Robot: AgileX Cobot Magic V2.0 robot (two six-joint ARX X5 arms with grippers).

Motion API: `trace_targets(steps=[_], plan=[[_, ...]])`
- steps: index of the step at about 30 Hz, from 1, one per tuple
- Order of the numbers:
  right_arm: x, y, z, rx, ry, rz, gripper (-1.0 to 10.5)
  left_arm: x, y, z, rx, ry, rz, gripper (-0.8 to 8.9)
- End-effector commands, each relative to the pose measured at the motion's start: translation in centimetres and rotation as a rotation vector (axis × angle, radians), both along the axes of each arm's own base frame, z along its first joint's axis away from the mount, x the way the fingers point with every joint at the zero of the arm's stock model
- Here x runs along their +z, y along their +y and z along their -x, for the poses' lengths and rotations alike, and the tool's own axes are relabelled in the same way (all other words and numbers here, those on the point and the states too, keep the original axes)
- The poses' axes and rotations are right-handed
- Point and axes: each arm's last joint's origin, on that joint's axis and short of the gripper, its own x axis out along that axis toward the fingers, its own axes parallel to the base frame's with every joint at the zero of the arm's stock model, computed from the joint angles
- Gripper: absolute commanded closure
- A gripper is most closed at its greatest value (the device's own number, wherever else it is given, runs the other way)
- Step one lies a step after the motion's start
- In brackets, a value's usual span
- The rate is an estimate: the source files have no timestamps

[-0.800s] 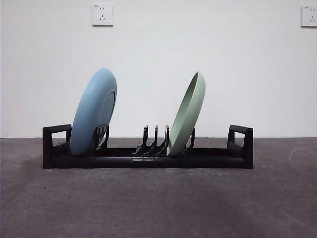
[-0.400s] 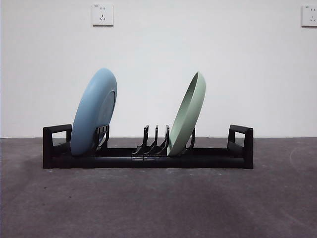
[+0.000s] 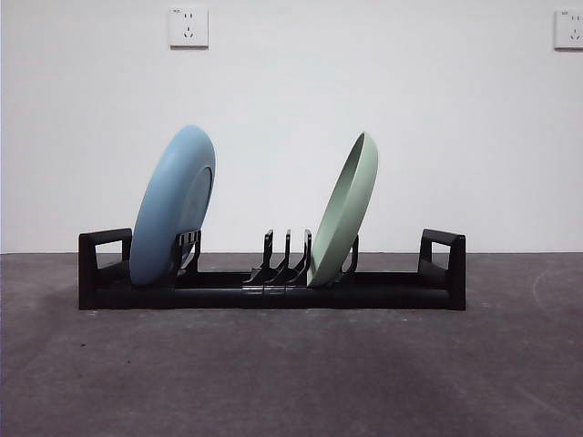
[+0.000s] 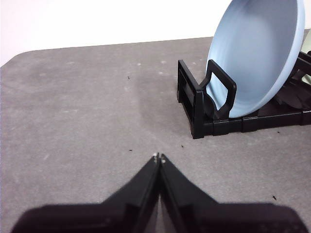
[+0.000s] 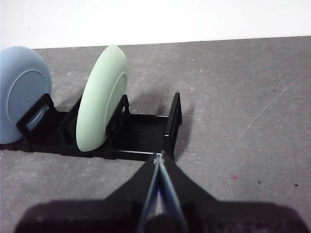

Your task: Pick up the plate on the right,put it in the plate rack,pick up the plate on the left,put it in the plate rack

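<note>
Black plastic plate rack [image 3: 273, 293] on grey desk [image 3: 291, 373], white wall [image 3: 291, 91] behind; holds blue plate [image 3: 171, 208], green plate [image 3: 344, 211]; left gripper [image 4: 158, 157], right gripper [image 5: 158, 156] jaws together.

Even, soft indoor light; the white wall [image 3: 291, 118] is bright, nearly washed out. Faint shadows lie under the plate rack [image 3: 273, 291]. Both wrist views show their own jaws slightly blurred.

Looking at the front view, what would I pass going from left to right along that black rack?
Left loop handle → blue plate → three bare divider prongs → green plate → right loop handle, all part of or standing in the plate rack.
</note>
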Motion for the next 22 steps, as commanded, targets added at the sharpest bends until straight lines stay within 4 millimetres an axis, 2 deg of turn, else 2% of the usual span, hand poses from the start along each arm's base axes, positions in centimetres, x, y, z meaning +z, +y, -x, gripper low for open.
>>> trace_targets(steps=[1,3,7,12,17,22], plan=[[0.1,-0.2,0.2,-0.007,-0.040,0.097,9.5,-0.4,0.0,-0.1,0.005,0.005,0.004,8.16],[0.1,-0.9,0.9,-0.062,-0.058,0.143,9.5,-0.4,0.0,-0.1,0.005,0.005,0.004,8.16],[-0.3,-2.0,2.2,-0.105,-0.109,0.125,9.5,-0.4,0.0,-0.1,0.005,0.005,0.004,8.16],[-2.7,-2.8,3.2,-0.122,-0.217,0.156,9.5,-0.4,0.0,-0.1,0.005,0.005,0.004,8.16],[-5.7,-2.8,2.7,-0.070,-0.315,0.139,9.5,-0.4,0.0,-0.1,0.005,0.005,0.004,8.16],[-8.6,-2.6,1.5,-0.035,-0.294,0.132,9.5,-0.4,0.0,-0.1,0.005,0.005,0.004,8.16]])
